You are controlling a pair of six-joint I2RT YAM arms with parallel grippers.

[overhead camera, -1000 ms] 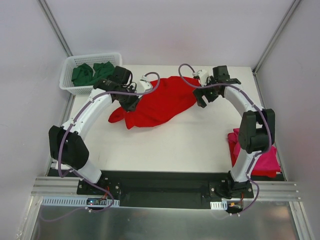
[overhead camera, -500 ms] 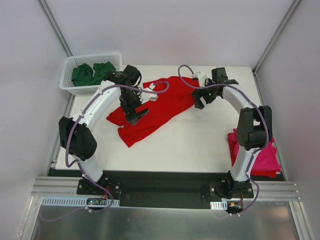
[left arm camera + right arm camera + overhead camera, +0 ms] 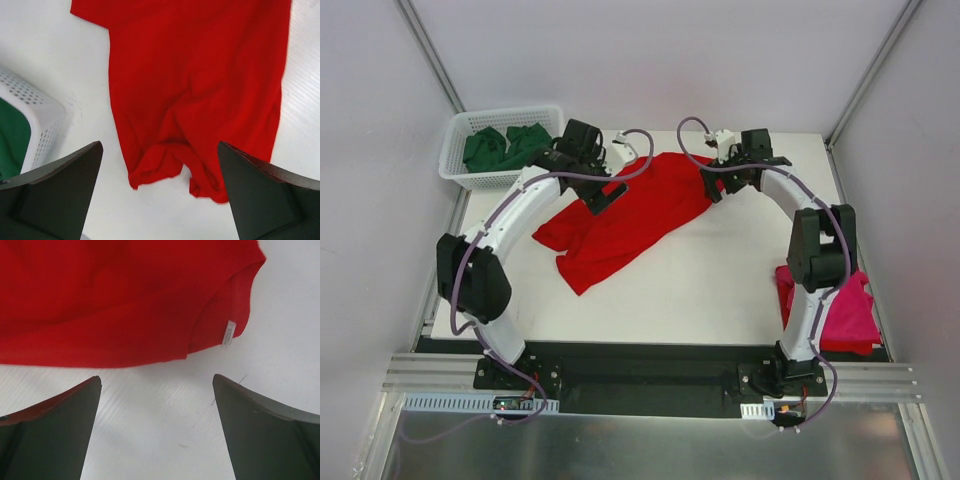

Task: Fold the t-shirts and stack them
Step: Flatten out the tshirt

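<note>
Table: the white table carries the work, with the arms bolted at its near edge.
Red t-shirt: the red t-shirt lies loose and unfolded. Its long axis runs slantwise from the middle of the far edge toward the near-left corner.
Basket: the basket sits at the far-left corner with the green t-shirts heaped inside.
Magenta t-shirt: the magenta t-shirt lies at the right edge near the front, well apart from the red one.
Left gripper: the left gripper hangs over the shirt's far-left side. Its fingers are spread wide with nothing between them, and a rumpled end of cloth lies just ahead.
Right gripper: the right gripper is also released and empty. It sits over bare table, with the shirt's far-right end just beyond its fingertips.
Label: a white label marks that end.
Likely next: each arm looks placed to take its own side of the far end.
</note>
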